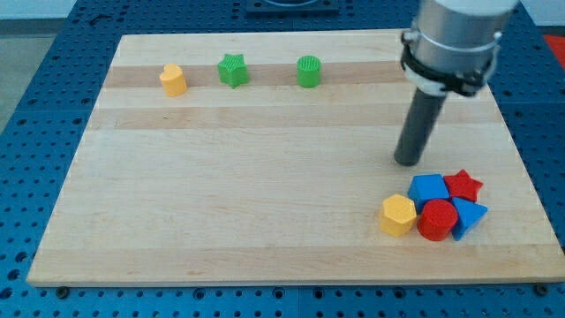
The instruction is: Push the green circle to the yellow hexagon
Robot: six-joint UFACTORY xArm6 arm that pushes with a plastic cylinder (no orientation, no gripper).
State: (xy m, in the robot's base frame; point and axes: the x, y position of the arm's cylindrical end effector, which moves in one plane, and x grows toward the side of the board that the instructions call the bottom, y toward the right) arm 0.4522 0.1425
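The green circle [308, 71] stands near the view's top, right of centre-left. The yellow hexagon [398, 215] lies at the view's lower right, at the left end of a cluster of blocks. My tip [408, 162] rests on the board just above that cluster, about a block's width above the yellow hexagon and far to the lower right of the green circle. It touches no block.
A green star [233, 70] and a yellow block [173, 79] sit left of the green circle. A blue block [428, 188], a red star [463, 185], a red cylinder [436, 220] and a blue block [469, 216] crowd beside the hexagon. The wooden board [221, 194] lies on a blue perforated table.
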